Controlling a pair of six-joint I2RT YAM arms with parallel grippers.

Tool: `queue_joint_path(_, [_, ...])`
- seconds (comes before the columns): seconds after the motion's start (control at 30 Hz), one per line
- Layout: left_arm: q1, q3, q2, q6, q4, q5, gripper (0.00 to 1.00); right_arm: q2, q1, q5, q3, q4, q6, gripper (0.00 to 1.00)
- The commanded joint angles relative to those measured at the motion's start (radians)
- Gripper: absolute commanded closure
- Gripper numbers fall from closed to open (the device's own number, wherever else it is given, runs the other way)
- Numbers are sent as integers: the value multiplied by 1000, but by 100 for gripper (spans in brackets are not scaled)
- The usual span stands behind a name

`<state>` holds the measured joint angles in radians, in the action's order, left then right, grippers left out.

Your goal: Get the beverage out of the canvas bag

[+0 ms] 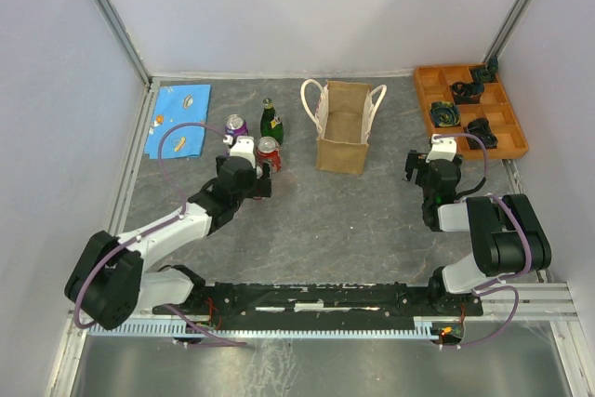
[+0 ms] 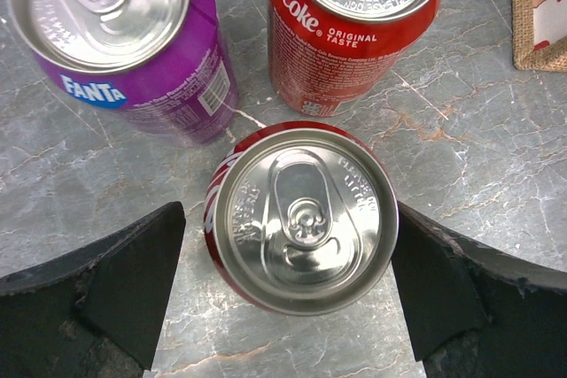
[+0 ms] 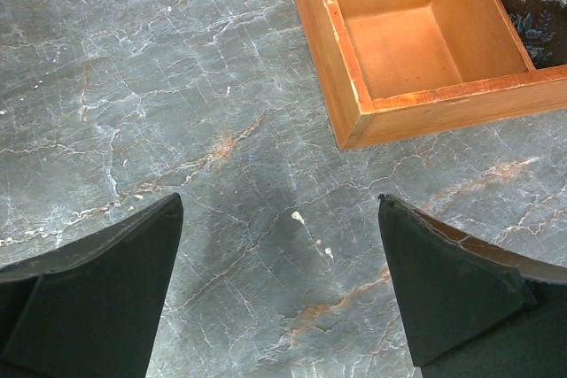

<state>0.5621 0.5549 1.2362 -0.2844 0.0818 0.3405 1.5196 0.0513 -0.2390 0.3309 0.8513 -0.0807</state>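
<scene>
The canvas bag [image 1: 342, 129] stands upright at the table's middle back, its white rope handles out to both sides; only tan lining shows inside. Its corner shows in the left wrist view [image 2: 540, 15]. My left gripper [image 1: 249, 174] is open and points down around a red can [image 2: 301, 219] that stands on the table. There is a gap at the left finger [image 2: 124, 281], and the right finger [image 2: 443, 281] is at the can's rim. This can is partly visible between the fingers in the top view. My right gripper [image 1: 423, 174] [image 3: 280, 198] is open and empty over bare table.
A purple Fanta can [image 2: 124, 42] [image 1: 237, 125] and a red Coke can [image 2: 354, 33] [image 1: 269, 151] stand just beyond the left gripper. A green bottle [image 1: 271, 121] is behind them. A blue cloth [image 1: 181, 118] lies at the back left. An orange compartment tray [image 1: 446, 81] [image 3: 337, 50] holds dark items at the back right.
</scene>
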Motion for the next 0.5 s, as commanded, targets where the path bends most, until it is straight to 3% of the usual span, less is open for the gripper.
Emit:
queue_joint_path(0.0, [-3,87,-101,-1,-38,19,0,-9,-3,7,28,25,4,1])
queue_joint_path(0.2, [-2,250,-149,96,-125,-46,4,-9,-3,7,28,25,4,1])
queue_joint_path(0.47, [1,501,52,191,-106,-277,8,-10,-2,8,28,25,4,1])
